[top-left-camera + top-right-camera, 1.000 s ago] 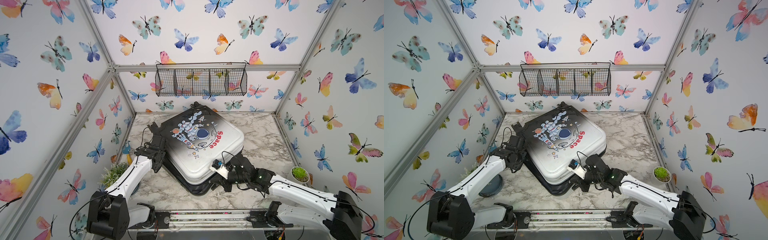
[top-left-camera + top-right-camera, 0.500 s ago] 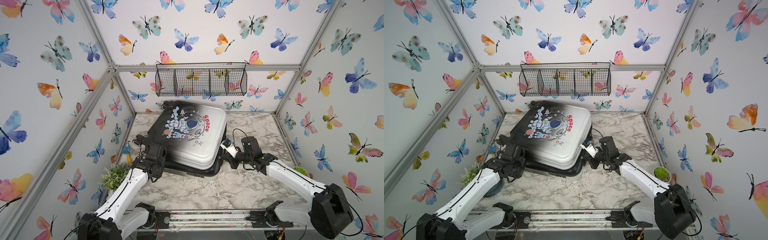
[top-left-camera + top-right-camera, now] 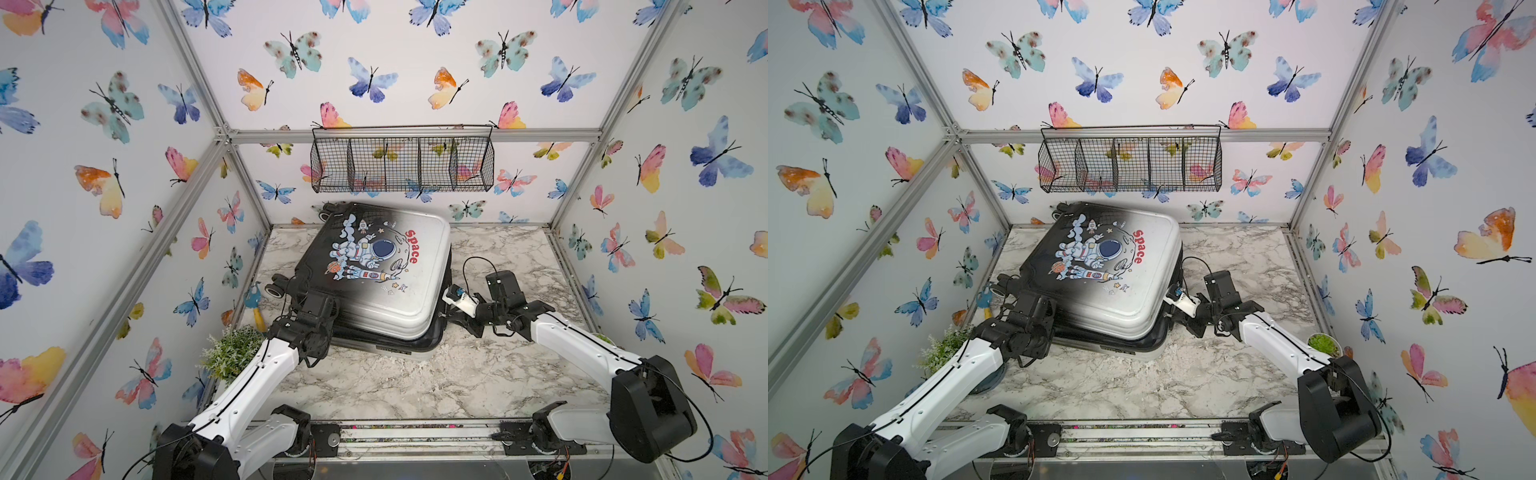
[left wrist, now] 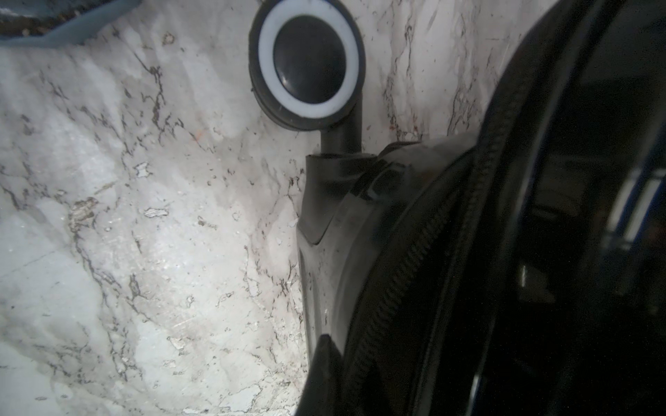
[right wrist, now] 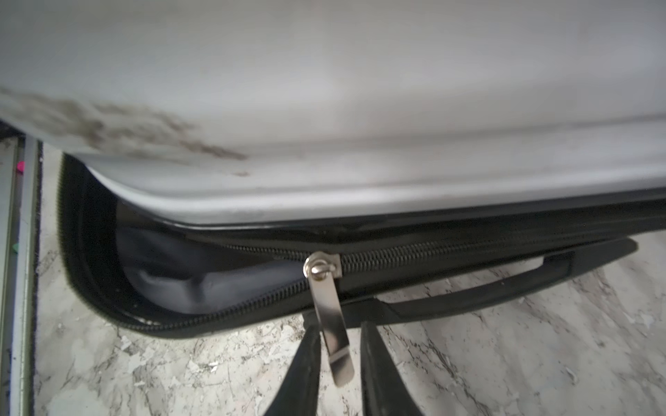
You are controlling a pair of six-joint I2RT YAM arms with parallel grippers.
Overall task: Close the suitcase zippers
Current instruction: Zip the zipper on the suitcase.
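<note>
The table [image 3: 415,386] is carrying the suitcase [image 3: 374,291], which is lying flat with its print facing up. The left gripper [image 3: 313,303] is sitting at the suitcase's rim beside a wheel [image 4: 306,65], closed; I cannot tell whether it is pinching anything. The right gripper [image 5: 340,329] is hovering at the suitcase's opposite side. Its jaws are standing slightly apart and gripping nothing, with the pull [image 5: 331,317] hanging loose between them. The zipper [image 5: 432,259] is gaping from the pull toward the suitcase's near corner, showing the lining [image 5: 201,284]. Closing looks partway done. Next, the right gripper is going to need to pinch the pull and drag it round that corner.
</note>
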